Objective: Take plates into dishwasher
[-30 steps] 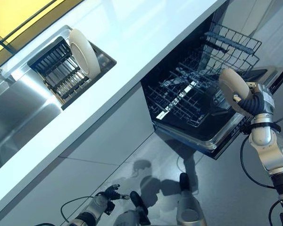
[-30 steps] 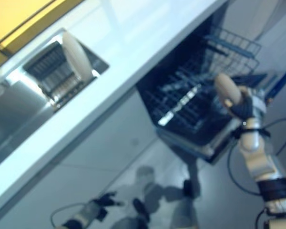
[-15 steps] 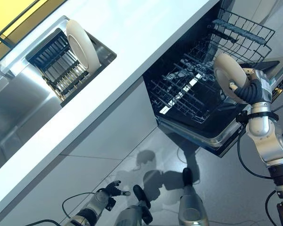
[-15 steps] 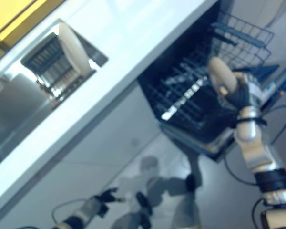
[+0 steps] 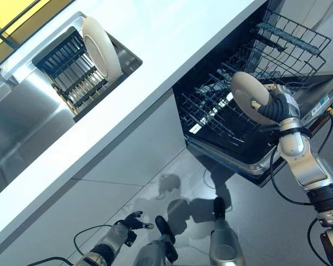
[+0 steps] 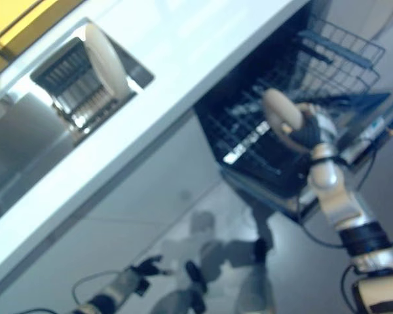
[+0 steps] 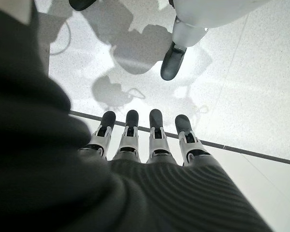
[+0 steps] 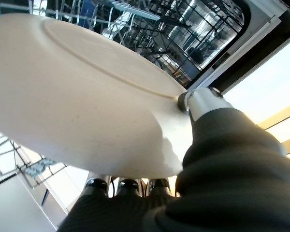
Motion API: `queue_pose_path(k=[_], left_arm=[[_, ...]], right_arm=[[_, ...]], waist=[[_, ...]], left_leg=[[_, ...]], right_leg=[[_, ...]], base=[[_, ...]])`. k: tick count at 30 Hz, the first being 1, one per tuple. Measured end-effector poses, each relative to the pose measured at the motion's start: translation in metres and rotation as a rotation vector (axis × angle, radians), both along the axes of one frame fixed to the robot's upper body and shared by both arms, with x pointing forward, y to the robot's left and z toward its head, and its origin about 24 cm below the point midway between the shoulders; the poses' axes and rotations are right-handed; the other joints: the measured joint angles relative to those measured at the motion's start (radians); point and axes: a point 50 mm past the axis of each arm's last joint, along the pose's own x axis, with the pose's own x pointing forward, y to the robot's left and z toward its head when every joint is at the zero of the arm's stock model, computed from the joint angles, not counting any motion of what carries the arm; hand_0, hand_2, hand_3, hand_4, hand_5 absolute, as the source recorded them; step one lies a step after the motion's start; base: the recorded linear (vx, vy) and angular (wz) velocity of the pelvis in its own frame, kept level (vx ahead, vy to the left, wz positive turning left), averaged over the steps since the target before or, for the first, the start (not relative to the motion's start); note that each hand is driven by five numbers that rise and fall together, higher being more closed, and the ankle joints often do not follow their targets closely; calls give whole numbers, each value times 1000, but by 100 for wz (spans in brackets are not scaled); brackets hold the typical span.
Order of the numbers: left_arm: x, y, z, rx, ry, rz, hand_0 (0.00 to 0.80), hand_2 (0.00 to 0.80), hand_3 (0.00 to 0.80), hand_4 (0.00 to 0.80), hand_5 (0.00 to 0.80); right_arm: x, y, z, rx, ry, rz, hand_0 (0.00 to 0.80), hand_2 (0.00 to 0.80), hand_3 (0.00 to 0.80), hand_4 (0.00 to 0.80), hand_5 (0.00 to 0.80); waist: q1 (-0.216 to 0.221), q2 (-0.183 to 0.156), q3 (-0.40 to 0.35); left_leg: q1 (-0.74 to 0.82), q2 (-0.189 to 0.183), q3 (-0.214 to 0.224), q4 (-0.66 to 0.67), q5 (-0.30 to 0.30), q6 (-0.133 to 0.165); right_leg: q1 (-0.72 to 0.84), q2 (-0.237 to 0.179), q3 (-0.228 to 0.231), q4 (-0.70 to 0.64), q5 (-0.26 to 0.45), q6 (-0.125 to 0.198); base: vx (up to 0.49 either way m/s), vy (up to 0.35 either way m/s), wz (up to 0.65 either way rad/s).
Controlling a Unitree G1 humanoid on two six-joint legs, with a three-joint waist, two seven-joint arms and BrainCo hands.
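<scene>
Right robot hand (image 5: 275, 105): holding cream plate (image 5: 250, 97) by its rim, thumb on one face, fingers (image 8: 128, 186) curled under the other; plate on edge, tilted, held above the rack, not seated in it.
Held plate, wrist view: fills most of the frame, its face w/ raised ring toward camera; rack wires and dishwasher interior show past it.
Dishwasher (image 5: 299, 97): door down and open, under the table edge, at robot's right.
Lower rack (image 5: 222, 111): dark wire, pulled out over the door; held plate is over its front-right part. Can't tell if plate touches any wire.
Second plate (image 5: 101, 47): cream, standing upright on edge in drying rack (image 5: 72, 75), at the rack's far end; well apart from dishwasher.
Drying rack: dark slats, sits in recess beside steel sink (image 5: 16, 122), at robot's left.
Table (image 5: 155, 44): white top, runs diagonally between sink side and dishwasher.
Left robot hand (image 5: 130, 224): low near grey floor (image 5: 255, 221), well apart from both plates; fingers (image 7: 154, 130) straight in a row, relaxed, nothing in them.
</scene>
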Motion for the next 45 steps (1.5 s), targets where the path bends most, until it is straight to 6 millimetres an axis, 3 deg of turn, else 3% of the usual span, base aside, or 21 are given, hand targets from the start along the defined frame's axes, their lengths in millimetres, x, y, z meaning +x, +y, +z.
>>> queue_pose_path(k=[7, 14, 24, 33, 45], left_arm=[[1, 0, 0, 3, -1, -1, 0, 0, 0, 0, 0], [2, -1, 1, 9, -2, -23, 0, 0, 0, 0, 0], [8, 0, 4, 15, -16, -33, 0, 0, 0, 0, 0], [12, 10, 8, 47, -33, -53, 0, 0, 0, 0, 0], [23, 6, 15, 45, -70, -80, 0, 0, 0, 0, 0]], right_arm=[[6, 4, -11, 8, 44, -7, 800, 800, 800, 800, 800], [16, 5, -5, -6, 41, -27, 800, 800, 800, 800, 800], [26, -12, 1, -29, 67, -119, 800, 800, 800, 800, 800], [35, -17, 11, -50, 73, -167, 800, 800, 800, 800, 800], [38, -25, 16, -67, 86, -211, 800, 800, 800, 800, 800]], waist=[[7, -4, 3], [30, -7, 6], [57, -6, 31], [63, -1, 59], [86, 7, 67]], left_leg=[[-10, 3, -20, 0, 6, 0], [-18, 5, -27, 0, 12, -1], [-43, 4, -52, 0, 20, 0], [-55, 2, -60, 0, 24, 1], [-72, -8, -82, 0, 28, 5]], right_leg=[[3, -1, -18, 1, 1, -2], [0, 2, -26, 1, -1, 1], [-10, 1, -48, 1, 1, -4], [-17, -1, -55, 1, 2, -5], [-24, -11, -71, 2, 3, -5]], base=[[12, -34, 8], [-2, -30, 3], [7, -33, 6], [-3, -20, 2], [-10, 2, 3]])
